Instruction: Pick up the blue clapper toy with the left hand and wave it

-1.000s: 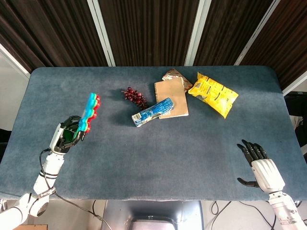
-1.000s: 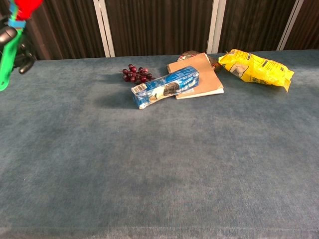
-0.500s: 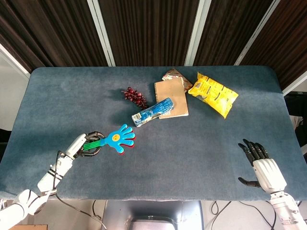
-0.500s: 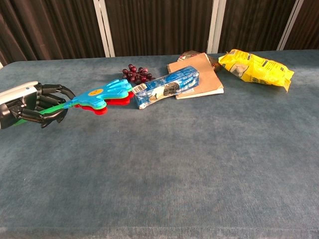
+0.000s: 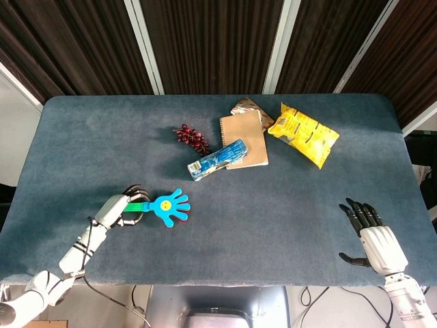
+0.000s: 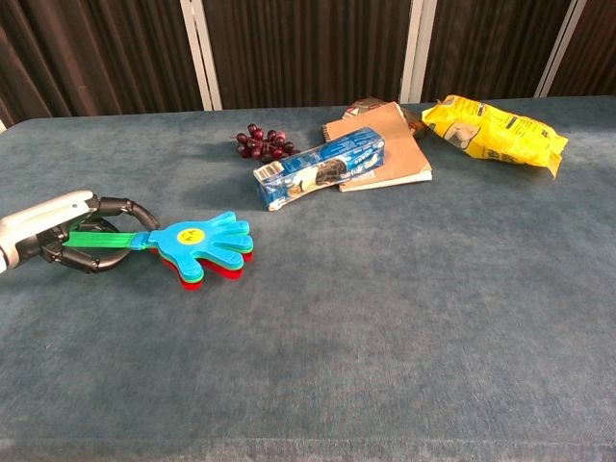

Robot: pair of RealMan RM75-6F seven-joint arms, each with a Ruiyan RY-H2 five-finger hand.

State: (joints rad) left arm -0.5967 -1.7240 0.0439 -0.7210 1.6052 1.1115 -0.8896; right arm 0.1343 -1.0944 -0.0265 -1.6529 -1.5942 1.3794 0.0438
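Note:
The blue clapper toy (image 5: 166,208) (image 6: 204,243) has a hand-shaped blue head over red and green layers and a green handle. It lies low over the blue table, at the front left. My left hand (image 5: 121,209) (image 6: 60,242) grips the green handle, its dark fingers curled around it, with the toy's head pointing right. My right hand (image 5: 371,238) hovers at the table's front right edge with its fingers spread and nothing in it; the chest view does not show it.
A blue biscuit packet (image 5: 217,159) (image 6: 320,167) leans on a brown notebook (image 5: 244,137) mid-table. Dark grapes (image 5: 191,137) (image 6: 262,142) lie to its left, a yellow snack bag (image 5: 304,134) (image 6: 499,133) to the right and a small brown packet (image 5: 244,106) behind.
My left hand swung the clapper from upright at the far left down to near the table, then brought it slightly lower and toward the front. The right hand has not moved.

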